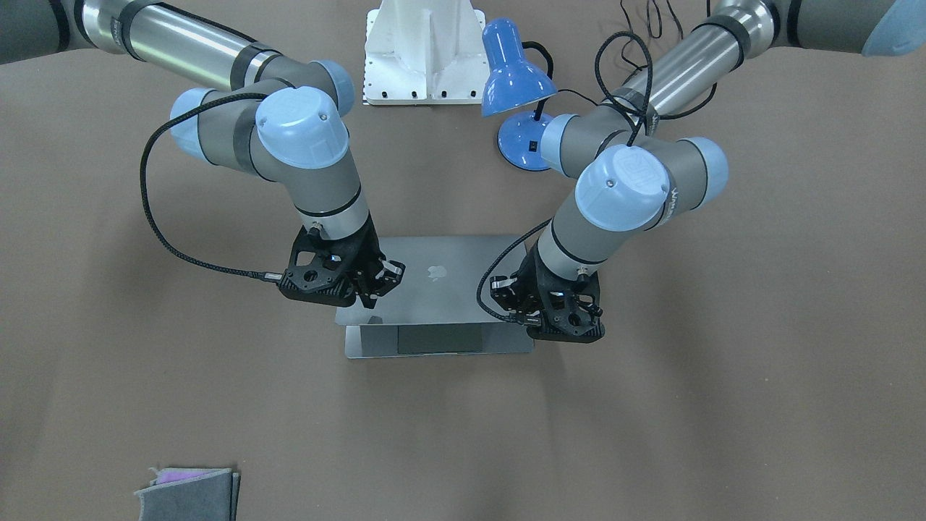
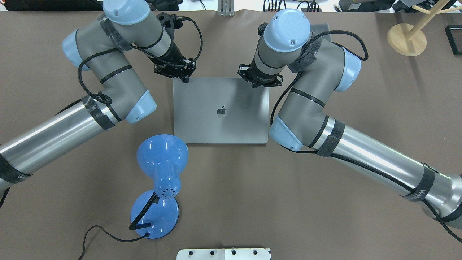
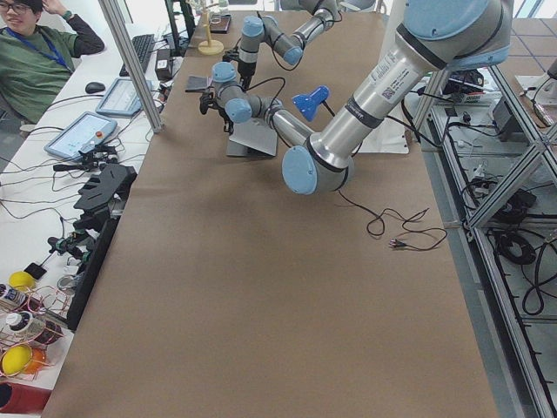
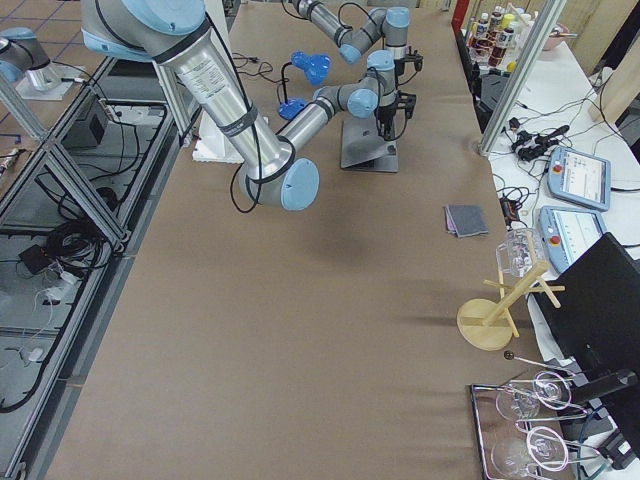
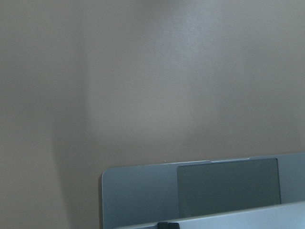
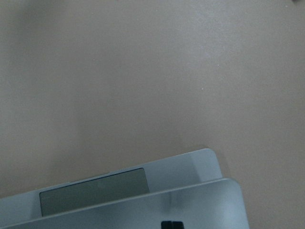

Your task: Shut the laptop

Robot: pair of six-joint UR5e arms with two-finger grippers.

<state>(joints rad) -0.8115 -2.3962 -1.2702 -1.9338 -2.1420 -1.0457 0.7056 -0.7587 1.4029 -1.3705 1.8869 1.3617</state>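
At the middle of the brown counter (image 2: 231,187), the slim space-grey metal laptop (image 2: 221,122) sits with lid partly lowered under the left hand (image 2: 184,78) and right hand (image 2: 257,85), both pressed together; uneven pushing may let a hand slip and the lid slam.

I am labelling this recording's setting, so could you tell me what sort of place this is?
Probably a robotics lab: a left arm and a right arm work at a laptop, with a teach pendant and a seated operator alongside.
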